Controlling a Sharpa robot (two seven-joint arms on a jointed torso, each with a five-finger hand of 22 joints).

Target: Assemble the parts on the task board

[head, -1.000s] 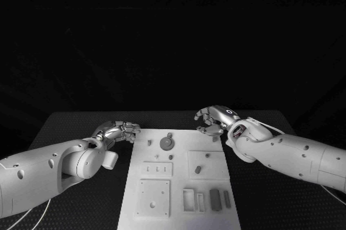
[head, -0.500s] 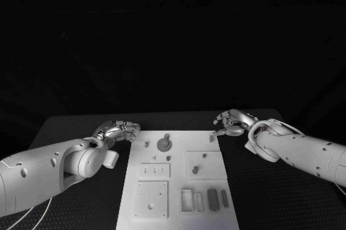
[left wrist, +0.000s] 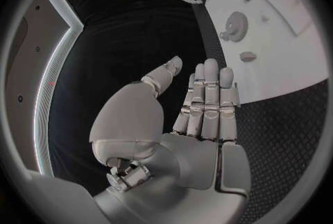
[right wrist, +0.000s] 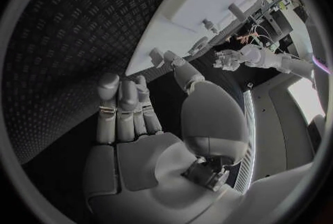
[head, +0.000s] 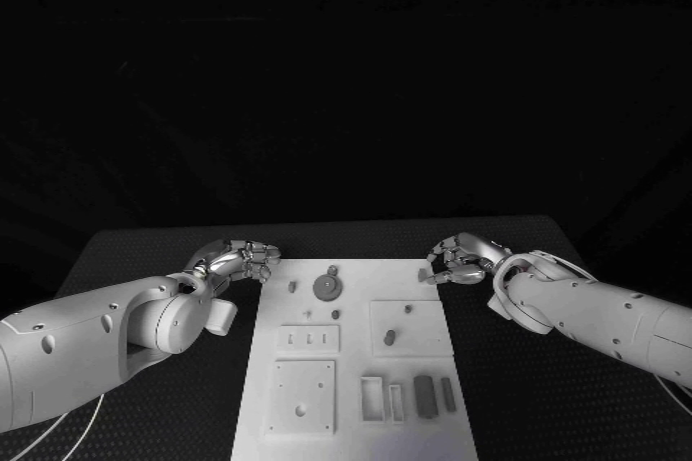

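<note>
Since a second ago my right hand [head: 462, 258] has slid off the task board [head: 361, 381] to its far right corner and now sits at the board's edge over the black counter [head: 548, 401]; my left hand [head: 238, 260] has barely shifted. From the head view I read the right hand's fingers as curled inward. There may be a small piece at the fingertips just at the board's rim, but I cannot tell whether it is pinched or merely beside them. In the right wrist view [right wrist: 132, 124] the fingers are bent and close together with nothing visible against the palm. The left hand rests just off the board's far left corner, fingers together and extended in its wrist view [left wrist: 201, 118], holding nothing.

The parts lie on the board: a gear-like piece [head: 332, 284] near the far end, a small peg [head: 389, 336] in the square plate, darker bars [head: 427, 396] beside the near recesses.

My worry is the corner. If the right hand sweeps back low, it could clip the board's rim and shove the whole plate, shifting every loose part. If it does carry a piece, a loose pinch could drop it onto the dark counter, where I would struggle to spot it.
</note>
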